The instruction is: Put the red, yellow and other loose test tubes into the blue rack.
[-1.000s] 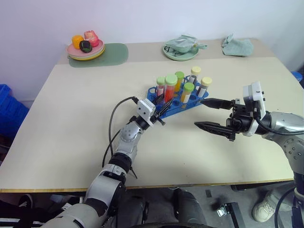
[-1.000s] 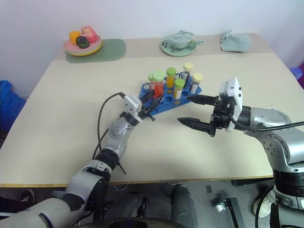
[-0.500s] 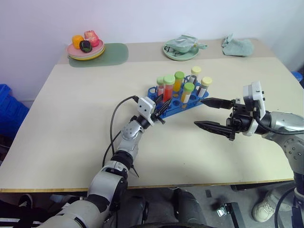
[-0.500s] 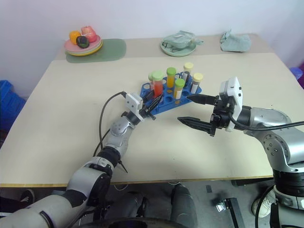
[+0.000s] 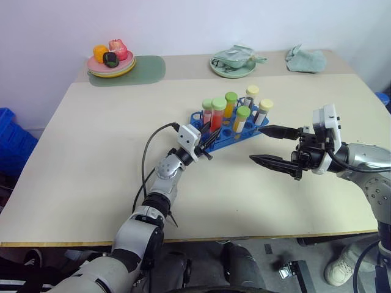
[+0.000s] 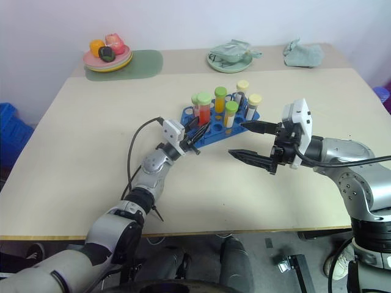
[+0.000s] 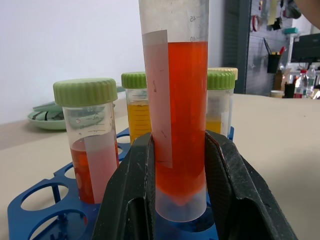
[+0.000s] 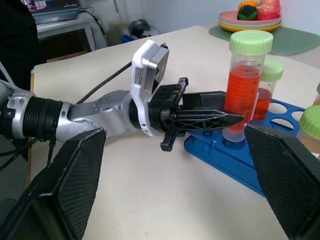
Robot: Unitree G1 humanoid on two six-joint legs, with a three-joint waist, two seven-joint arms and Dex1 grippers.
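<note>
Left fingers [image 7: 220, 200] clench the green-capped red tube [image 7: 177, 110], upright just over the blue rack [image 5: 227, 131]; right fingers [image 5: 264, 160] spread; beige tabletop [image 5: 91, 152], white wall.

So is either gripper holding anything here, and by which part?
The left gripper is shut on the red tube, clamping its lower body as it stands upright over the blue rack. The right gripper is open and holds nothing.
</note>
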